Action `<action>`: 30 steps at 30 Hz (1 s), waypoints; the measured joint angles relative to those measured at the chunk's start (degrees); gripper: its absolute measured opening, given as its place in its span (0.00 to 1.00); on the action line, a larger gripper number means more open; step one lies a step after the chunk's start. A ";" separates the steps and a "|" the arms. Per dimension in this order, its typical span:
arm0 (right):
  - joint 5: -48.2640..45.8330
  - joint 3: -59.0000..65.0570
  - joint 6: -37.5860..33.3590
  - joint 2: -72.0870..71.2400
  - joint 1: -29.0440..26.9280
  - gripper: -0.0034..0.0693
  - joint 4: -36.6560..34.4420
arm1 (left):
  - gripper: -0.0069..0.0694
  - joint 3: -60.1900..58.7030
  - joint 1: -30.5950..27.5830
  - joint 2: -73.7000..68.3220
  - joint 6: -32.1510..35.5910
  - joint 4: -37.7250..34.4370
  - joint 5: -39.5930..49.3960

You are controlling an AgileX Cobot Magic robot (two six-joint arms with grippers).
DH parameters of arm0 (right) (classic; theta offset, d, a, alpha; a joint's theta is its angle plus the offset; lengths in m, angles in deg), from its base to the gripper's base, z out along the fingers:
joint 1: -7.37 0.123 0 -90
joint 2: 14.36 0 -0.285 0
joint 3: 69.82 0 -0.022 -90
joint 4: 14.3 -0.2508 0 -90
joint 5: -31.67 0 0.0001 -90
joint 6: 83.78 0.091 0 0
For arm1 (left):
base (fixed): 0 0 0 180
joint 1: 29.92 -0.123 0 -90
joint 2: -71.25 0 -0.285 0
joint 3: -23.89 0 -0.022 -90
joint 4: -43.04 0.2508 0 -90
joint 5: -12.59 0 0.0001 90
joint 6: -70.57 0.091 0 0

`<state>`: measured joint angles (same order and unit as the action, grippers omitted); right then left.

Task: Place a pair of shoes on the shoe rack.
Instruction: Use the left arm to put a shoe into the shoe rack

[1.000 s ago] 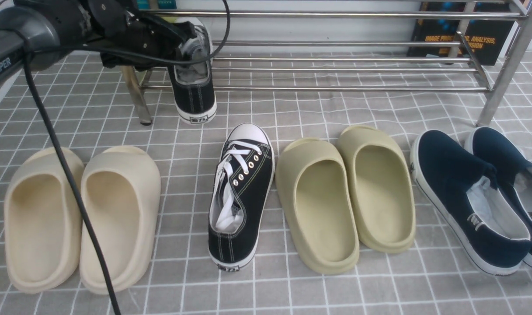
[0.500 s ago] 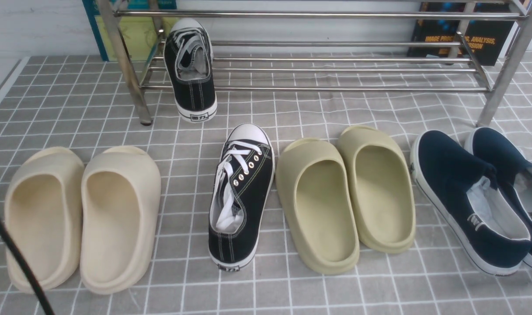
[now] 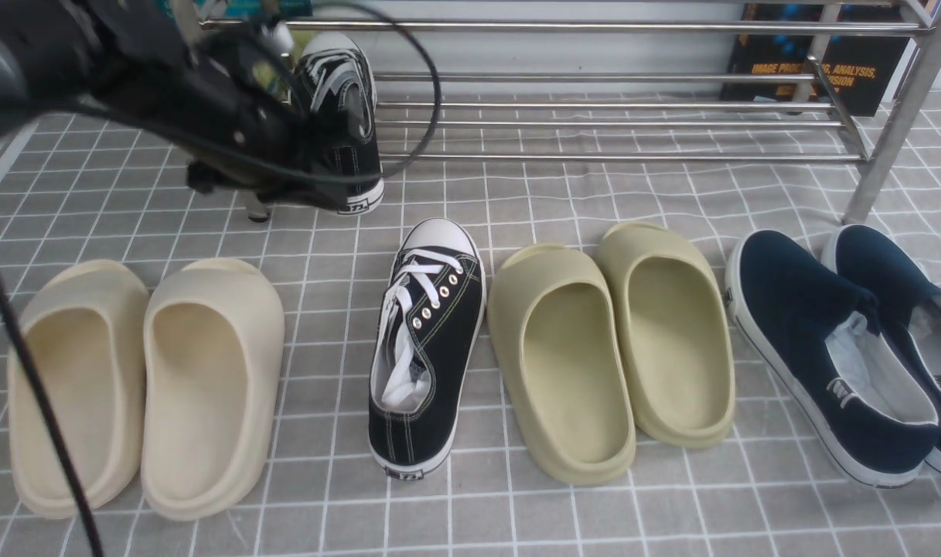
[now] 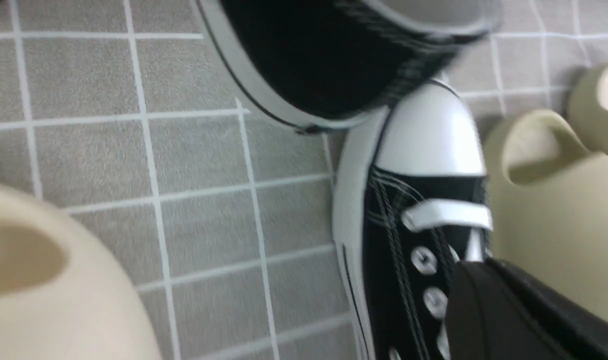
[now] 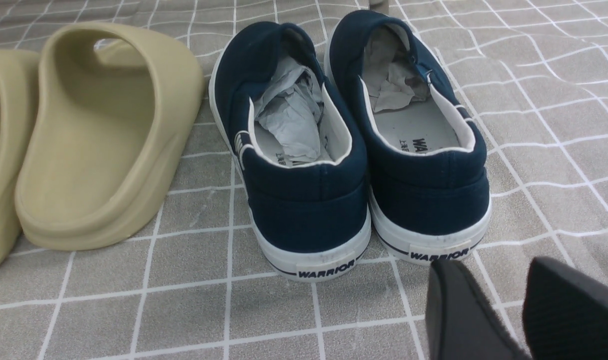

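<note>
The left end effector (image 3: 309,186), jaws together, hangs near the heel of one sneaker (image 3: 345,77). That sneaker lies toe-in on the low shiny steel bars of the rack (image 3: 594,122). The other sneaker (image 3: 427,340), black canvas with a glossy white toe cap, lies on the checked cloth (image 3: 563,201). The right end effector (image 5: 513,320) stands apart, empty.

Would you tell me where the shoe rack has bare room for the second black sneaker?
The shoe rack has bare lower bars from the first sneaker at its left end across to its right leg. The cloth strip between rack and shoe row is free too. Crowded: the left end, where the left arm hangs beside that sneaker.
</note>
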<state>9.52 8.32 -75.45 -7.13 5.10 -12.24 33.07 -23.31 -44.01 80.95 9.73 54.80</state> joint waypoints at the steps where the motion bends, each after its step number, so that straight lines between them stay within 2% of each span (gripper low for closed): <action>1: 0.00 0.00 0.00 0.00 0.00 0.38 0.00 | 0.07 -0.05 0.00 -0.78 0.17 -0.58 -1.38; 8: 0.00 0.00 0.00 0.00 0.00 0.38 0.00 | 0.07 -0.06 0.00 -5.12 1.23 -2.70 -10.35; 19: 0.00 0.00 0.00 0.00 0.00 0.38 0.00 | 0.07 6.74 0.07 -5.19 -0.37 4.54 -9.70; 23: 0.00 0.00 0.00 0.00 0.00 0.38 0.00 | 0.07 10.54 0.07 -5.19 -6.11 11.52 -8.09; 26: 0.00 0.00 0.00 0.00 0.00 0.38 0.00 | 0.07 11.17 0.07 -5.24 -12.27 20.26 -6.95; 30: 0.00 0.00 0.00 0.00 0.00 0.38 0.00 | 0.07 11.33 0.01 -6.96 -18.30 26.64 -6.18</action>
<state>9.52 8.32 -75.45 -7.13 5.10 -12.24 44.40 -23.30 -50.97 62.64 36.36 48.62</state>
